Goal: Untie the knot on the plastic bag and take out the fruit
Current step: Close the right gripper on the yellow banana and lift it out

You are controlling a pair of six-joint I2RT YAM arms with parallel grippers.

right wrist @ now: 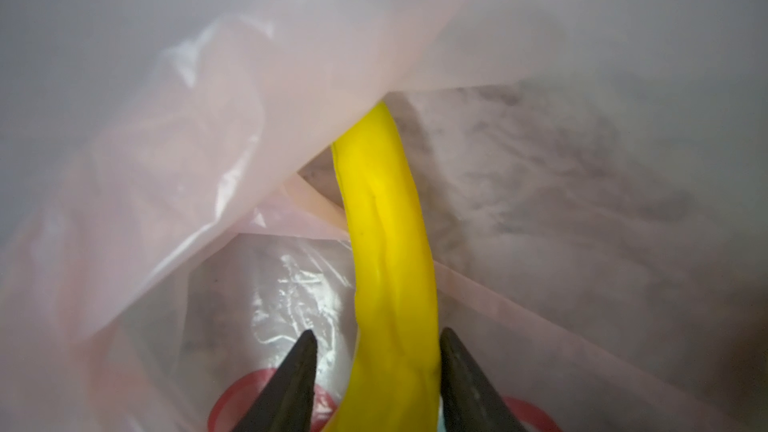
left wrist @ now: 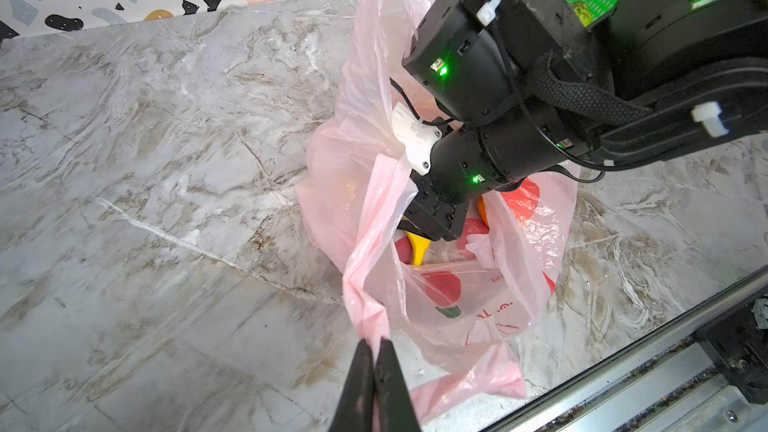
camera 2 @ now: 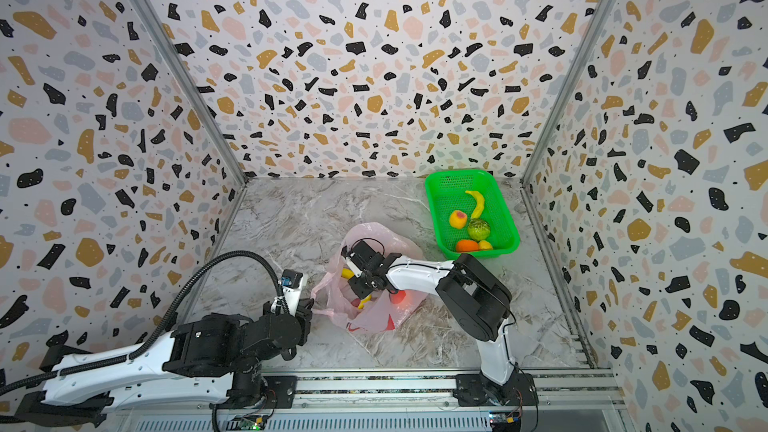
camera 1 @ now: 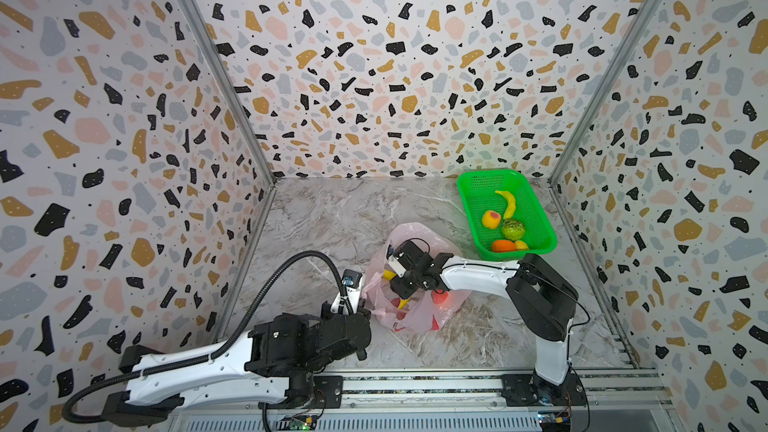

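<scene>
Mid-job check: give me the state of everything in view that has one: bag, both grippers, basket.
plastic bag: untied, mouth open.
left gripper: shut on the bag's handle strip.
right gripper: inside the bag, open around a yellow banana.
green basket: upright, holding five fruits.

Bright even light, soft shadows, bowed edges in top views, blurred glossy plastic bag (right wrist: 174,139)

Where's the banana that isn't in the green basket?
The banana is inside the plastic bag, left of the green basket in both top views; the right wrist view shows it between the fingers of the right end effector.
</scene>
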